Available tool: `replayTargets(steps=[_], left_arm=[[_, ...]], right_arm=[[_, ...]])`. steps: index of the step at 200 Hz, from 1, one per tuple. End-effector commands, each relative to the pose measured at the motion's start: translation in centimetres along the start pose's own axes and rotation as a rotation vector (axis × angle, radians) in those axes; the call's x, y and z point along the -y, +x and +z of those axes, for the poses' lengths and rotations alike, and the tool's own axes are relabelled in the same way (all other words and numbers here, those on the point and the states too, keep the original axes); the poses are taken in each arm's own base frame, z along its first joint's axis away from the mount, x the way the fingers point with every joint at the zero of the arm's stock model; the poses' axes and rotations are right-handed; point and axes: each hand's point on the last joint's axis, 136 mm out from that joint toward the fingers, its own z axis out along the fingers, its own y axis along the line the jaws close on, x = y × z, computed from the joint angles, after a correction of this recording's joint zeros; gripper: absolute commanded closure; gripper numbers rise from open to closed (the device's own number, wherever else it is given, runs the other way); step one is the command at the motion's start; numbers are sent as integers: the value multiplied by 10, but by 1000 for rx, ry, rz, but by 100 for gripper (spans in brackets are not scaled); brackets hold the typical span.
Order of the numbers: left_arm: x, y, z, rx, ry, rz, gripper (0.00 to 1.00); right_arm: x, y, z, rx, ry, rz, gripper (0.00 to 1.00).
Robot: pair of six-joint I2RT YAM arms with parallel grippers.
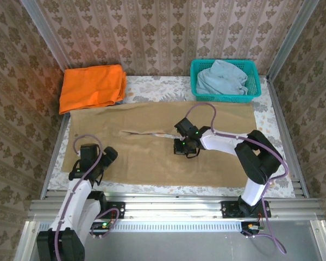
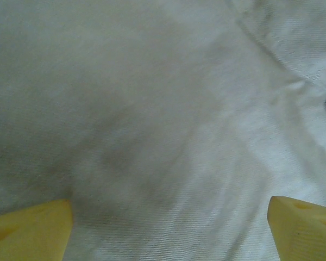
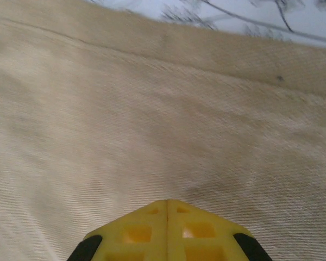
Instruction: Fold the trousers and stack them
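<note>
The tan trousers (image 1: 146,160) lie spread flat across the table, with a narrow gap between the legs running through the middle. My left gripper (image 1: 110,155) hovers low over their near left part. Its yellow fingertips (image 2: 32,234) stand wide apart, open, and only flat cloth (image 2: 152,109) lies beneath them. My right gripper (image 1: 182,148) points down over the middle of the trousers. In the right wrist view that gripper (image 3: 168,204) has its yellow fingers pressed together, shut, with nothing between them, just above the fabric (image 3: 152,119).
A folded orange garment (image 1: 92,87) lies at the back left corner. A teal basket (image 1: 193,76) with a pale blue garment (image 1: 221,79) stands at the back right. Patterned walls close in three sides. A metal rail (image 1: 174,205) runs along the near edge.
</note>
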Motion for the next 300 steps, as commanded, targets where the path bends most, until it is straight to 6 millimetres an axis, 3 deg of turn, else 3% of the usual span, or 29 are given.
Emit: replayTargets(steps=[1,16,22,35,47,83,110,134,156,186,211,231,260,282,300], left_arm=[[-17,14,1,-22,-55,-76,16],[-16,26,-2,-57,-35,-76,33],[-19,32,-4,-73,-44,-84,44],[-20,46,-9,-111,-33,-83,82],[-23,57,-14,-132,-41,-100,100],[-28,78,-25,-177,-45,-99,100],[-20,78,-41,-172,-20,-83,100],[1,59,-58,-106,25,-51,100],[29,31,-64,-24,48,23,100],[77,6,-35,13,86,73,100],[89,-20,-5,68,54,60,100],[89,-38,17,75,72,-11,100],[71,-44,47,25,76,-126,100],[61,-46,60,8,66,-167,100],[55,-46,67,-5,57,-184,100]], right_arm=[[24,16,8,-26,69,-10,97],[35,31,6,-49,83,-3,97],[40,37,5,-55,91,0,97],[51,48,2,-71,104,11,97],[61,54,-2,-75,114,31,97],[93,64,-21,-85,53,169,97],[106,45,-52,-23,30,202,91],[99,-1,-92,112,-9,200,79],[105,-51,-116,215,26,222,76],[145,-121,-107,288,160,352,83],[181,-154,-77,240,264,411,100],[205,-147,-62,168,318,450,100],[238,-120,-49,101,332,546,100],[256,-97,-44,59,264,681,100],[267,-95,-49,98,155,784,100]])
